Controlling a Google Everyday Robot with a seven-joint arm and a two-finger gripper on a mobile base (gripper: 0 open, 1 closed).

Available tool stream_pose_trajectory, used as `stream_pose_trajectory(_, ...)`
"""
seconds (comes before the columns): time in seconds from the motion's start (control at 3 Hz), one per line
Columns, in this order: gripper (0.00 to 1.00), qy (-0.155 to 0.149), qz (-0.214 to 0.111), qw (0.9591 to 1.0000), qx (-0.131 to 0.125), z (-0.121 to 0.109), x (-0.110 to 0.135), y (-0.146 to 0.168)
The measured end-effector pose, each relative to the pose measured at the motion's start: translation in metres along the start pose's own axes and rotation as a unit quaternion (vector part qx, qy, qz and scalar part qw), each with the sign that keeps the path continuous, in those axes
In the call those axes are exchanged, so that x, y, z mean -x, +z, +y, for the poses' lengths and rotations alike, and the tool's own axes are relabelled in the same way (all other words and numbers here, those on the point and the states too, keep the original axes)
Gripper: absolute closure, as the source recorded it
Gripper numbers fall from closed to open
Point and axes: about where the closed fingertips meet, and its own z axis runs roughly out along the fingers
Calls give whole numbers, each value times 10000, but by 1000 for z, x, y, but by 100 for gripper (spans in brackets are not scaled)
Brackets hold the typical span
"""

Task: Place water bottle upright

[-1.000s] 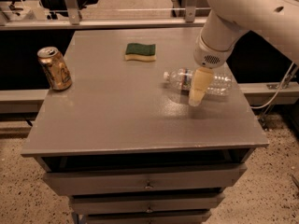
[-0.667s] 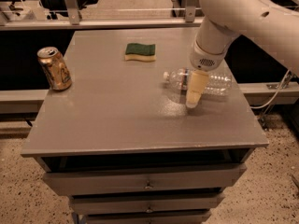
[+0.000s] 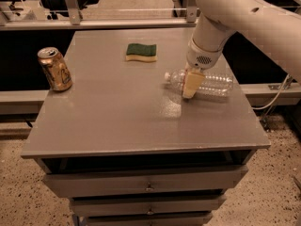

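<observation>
Item 1: small clear ribbed plastic water bottle [image 3: 214, 84], lying on its side at the right of the grey tabletop [image 3: 117, 121], white cap to the left, base close to the right edge.
Item 2: my pincer, the cream-tipped gripper [image 3: 190, 84], down at the bottle's neck end; whether it is clenched or released I cannot tell.
Item 3: gold drink can [image 3: 55, 69], upright by the left edge.
Item 4: green-and-yellow sponge [image 3: 141, 52], far centre.
Open grey surface runs left and near of the bottle.
Change: bottle lies as before; my arm sits slightly further left.
</observation>
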Motion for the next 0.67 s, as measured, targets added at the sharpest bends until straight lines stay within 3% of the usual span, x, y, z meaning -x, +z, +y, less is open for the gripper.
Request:
stream_pose_trajectory(0.33, 65, -62, -111, 9999, 99, 0, 8, -9)
stream_pose_trajectory(0.67, 88, -141, -502, 9986, 130, -1, 17, -30)
